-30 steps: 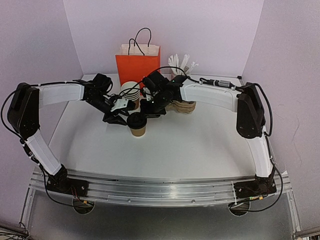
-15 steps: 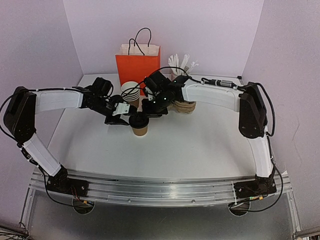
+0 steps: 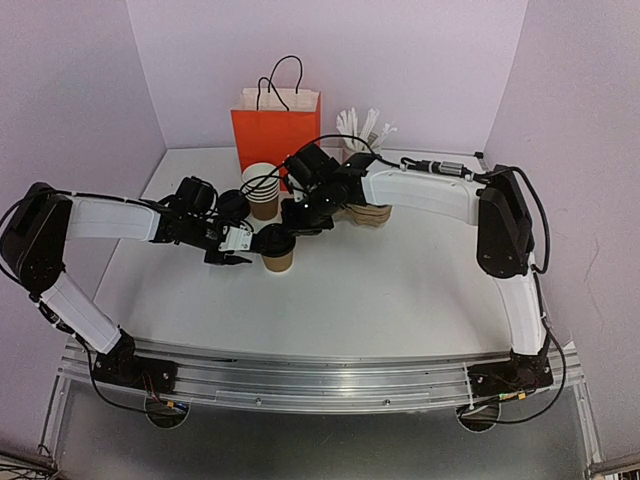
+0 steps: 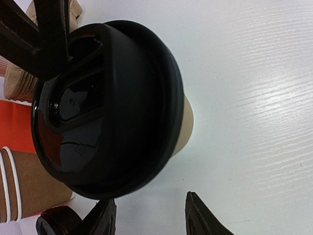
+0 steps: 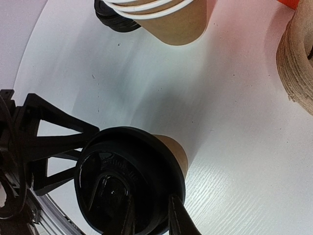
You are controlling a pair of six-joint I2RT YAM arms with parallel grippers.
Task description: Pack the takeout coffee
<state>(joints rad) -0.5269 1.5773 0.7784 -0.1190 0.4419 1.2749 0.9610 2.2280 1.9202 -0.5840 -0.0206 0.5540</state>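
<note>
The takeout coffee is a small kraft cup with a black dome lid, standing upright mid-table. In the right wrist view its lid fills the lower left, and my right gripper pinches the lid's rim, one finger over the top and one outside. My right gripper comes at the cup from behind. My left gripper stands just left of the cup, apart from it. In the left wrist view the cup sits above my left gripper, which is open with only bare table between its tips.
An orange paper bag stands at the back. In front of it are a stack of lidless cups, loose black lids, a pile of brown sleeves and white cutlery. Walls close in the table on three sides.
My left arm has dropped lower and its gripper has drawn back to the cup's left side. The right gripper and the cup have barely moved.
</note>
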